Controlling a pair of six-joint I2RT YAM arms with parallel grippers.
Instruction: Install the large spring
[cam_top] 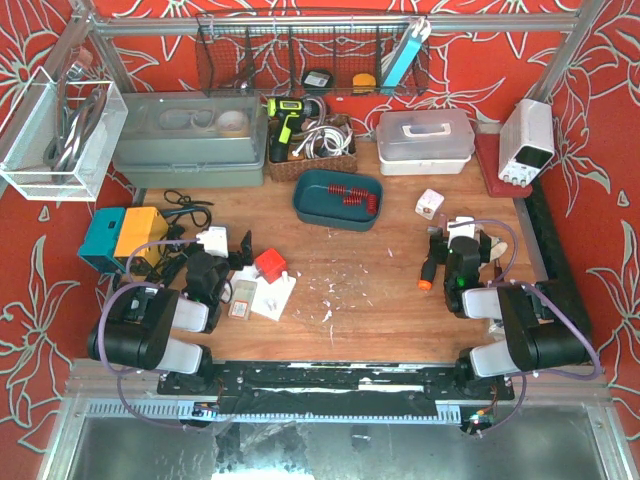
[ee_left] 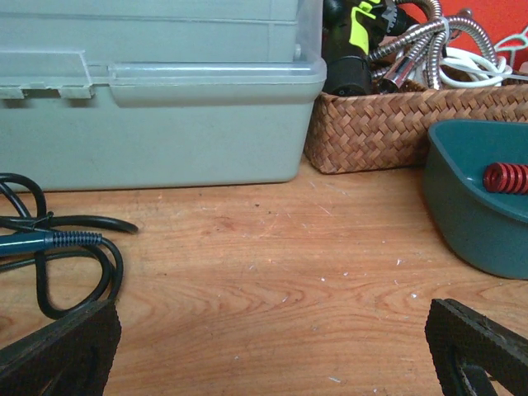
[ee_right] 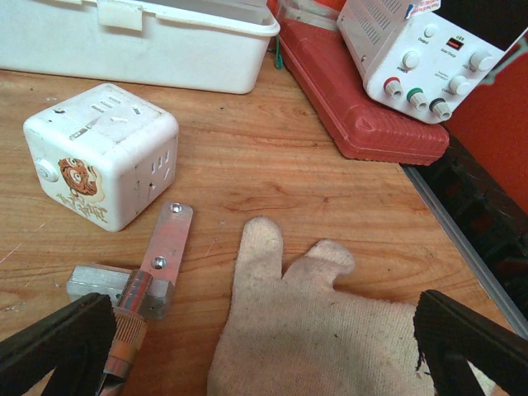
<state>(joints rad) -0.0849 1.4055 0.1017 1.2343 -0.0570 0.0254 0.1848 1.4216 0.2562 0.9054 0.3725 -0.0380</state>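
**Red springs in the tray, both grippers wide and empty**

Nearest on the left: left gripper [ee_left: 268,355] spread as wide as it goes, black pads [ee_left: 58,351] at the two lower corners of its wrist view, nothing between them but the bare wood of the table [ee_left: 272,272]. Just to the left, a looped black cable [ee_left: 78,247] flat on the wood. Farther back, a grey box [ee_left: 165,124] across the rear, with a woven basket [ee_left: 371,128] of hose and tools just beside its right end. At the right edge, a teal tray [ee_left: 470,214] with one red spring [ee_left: 505,177] lying inside, only part of it showing.

Nearest on the right: right gripper [ee_right: 264,346] equally wide, holding nothing, above a cream glove [ee_right: 322,330] flat on the table. Left of the glove, a metal bracket [ee_right: 157,260] with a knurled shaft at its near end. Beyond that, a white socket cube [ee_right: 103,161]. Farther still, a white box [ee_right: 140,41], and to its right a red case [ee_right: 363,115] bearing a tilted power supply [ee_right: 421,49].

From above: tray at the back middle of the table, well apart from both grippers. Three red springs [cam_top: 357,197] close together in it. Cannot tell which of the three is the large one.
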